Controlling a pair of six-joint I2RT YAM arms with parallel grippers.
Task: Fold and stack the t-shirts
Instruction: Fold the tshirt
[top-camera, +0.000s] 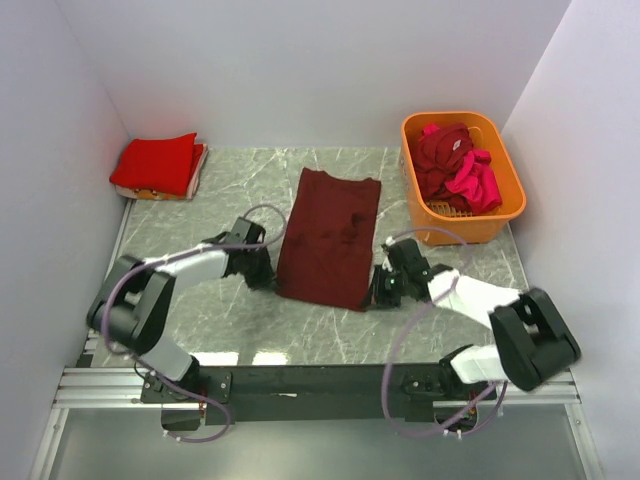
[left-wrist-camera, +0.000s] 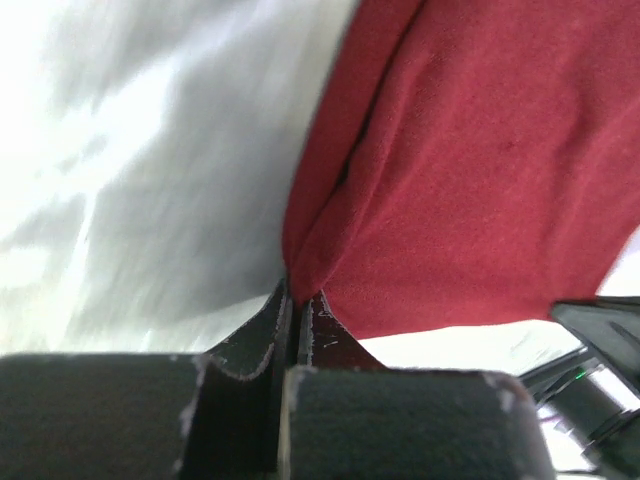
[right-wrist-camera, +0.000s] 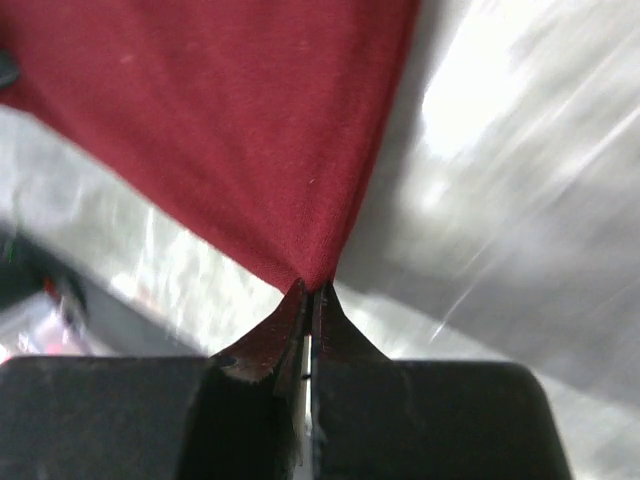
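A dark maroon t-shirt (top-camera: 330, 235) lies flat as a long folded strip in the middle of the table. My left gripper (top-camera: 266, 276) is shut on its near left corner; the left wrist view shows the maroon cloth (left-wrist-camera: 480, 170) pinched between the closed fingertips (left-wrist-camera: 297, 297). My right gripper (top-camera: 378, 292) is shut on the near right corner, where the cloth (right-wrist-camera: 230, 120) comes to a point between the closed tips (right-wrist-camera: 313, 290). A folded bright red t-shirt (top-camera: 158, 165) rests at the back left. More t-shirts, maroon (top-camera: 441, 160) and magenta-pink (top-camera: 477, 185), lie crumpled in the basket.
The orange plastic basket (top-camera: 505, 215) stands at the back right against the right wall. White walls close in the marble table (top-camera: 230, 190) on three sides. A metal rail (top-camera: 310, 385) carrying the arm bases runs along the near edge.
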